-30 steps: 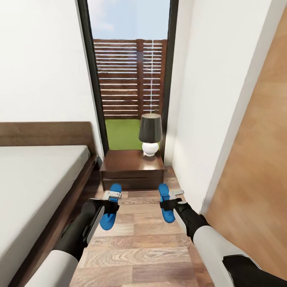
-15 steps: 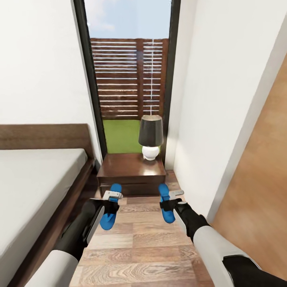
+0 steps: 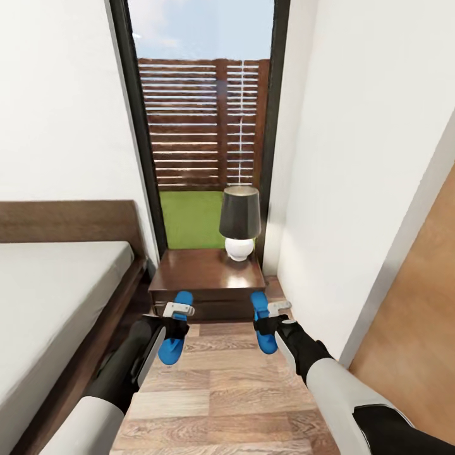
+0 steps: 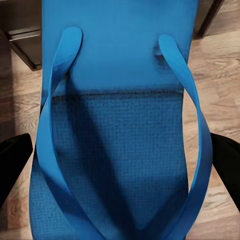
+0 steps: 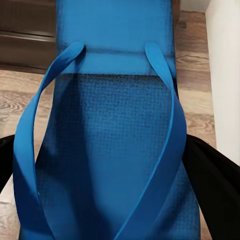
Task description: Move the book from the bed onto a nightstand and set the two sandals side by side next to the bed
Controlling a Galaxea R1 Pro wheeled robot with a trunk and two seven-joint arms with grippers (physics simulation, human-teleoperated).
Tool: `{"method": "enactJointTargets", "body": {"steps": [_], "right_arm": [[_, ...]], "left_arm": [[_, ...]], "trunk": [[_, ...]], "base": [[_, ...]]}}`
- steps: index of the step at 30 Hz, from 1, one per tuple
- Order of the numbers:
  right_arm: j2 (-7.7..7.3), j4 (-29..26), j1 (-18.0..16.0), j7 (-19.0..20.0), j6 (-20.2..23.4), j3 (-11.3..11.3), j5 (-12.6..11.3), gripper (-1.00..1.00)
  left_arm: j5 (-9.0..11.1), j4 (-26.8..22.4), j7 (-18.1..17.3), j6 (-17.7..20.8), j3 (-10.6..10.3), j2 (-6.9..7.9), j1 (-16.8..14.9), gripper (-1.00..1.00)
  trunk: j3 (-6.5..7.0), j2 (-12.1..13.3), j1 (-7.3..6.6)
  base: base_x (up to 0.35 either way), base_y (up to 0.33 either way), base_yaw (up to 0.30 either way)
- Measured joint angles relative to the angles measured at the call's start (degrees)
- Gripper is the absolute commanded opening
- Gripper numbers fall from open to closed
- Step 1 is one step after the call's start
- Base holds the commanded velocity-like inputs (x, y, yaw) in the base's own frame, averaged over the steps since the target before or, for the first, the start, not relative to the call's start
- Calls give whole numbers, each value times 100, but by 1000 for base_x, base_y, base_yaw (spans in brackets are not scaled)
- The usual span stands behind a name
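Bed (image 3: 57, 297), lower left, cut off by the frame edge; book not visible. Nightstand (image 3: 208, 278), centre, bearing a lamp (image 3: 239, 221), its front partly hidden by the sandals. Left gripper (image 3: 175, 314) clamps the left sandal (image 3: 174, 335); right gripper (image 3: 273, 311) clamps the right sandal (image 3: 262, 325), both above the floor (image 3: 221, 392). Fingertips largely hidden.

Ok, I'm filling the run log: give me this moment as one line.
left gripper: shut on left sandal | right gripper: shut on right sandal | facing: nightstand with lamp | bed: left
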Motion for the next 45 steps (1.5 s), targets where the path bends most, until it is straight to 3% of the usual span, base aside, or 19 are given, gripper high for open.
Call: {"method": "enactJointTargets", "body": {"steps": [28, 45], "right_arm": [[0, 1, 43, -7, -206, 0, 3, -100], [2, 2, 42, -7, -211, 0, 5, -100]], "left_arm": [[0, -2, 0, 0, 0, 0, 0, -100], [0, -6, 0, 1, 1, 1, 3, -100]], "trunk": [[-9, 0, 0], [-38, 0, 2]], "base": [[250, -1, 13], [129, -116, 230]]}}
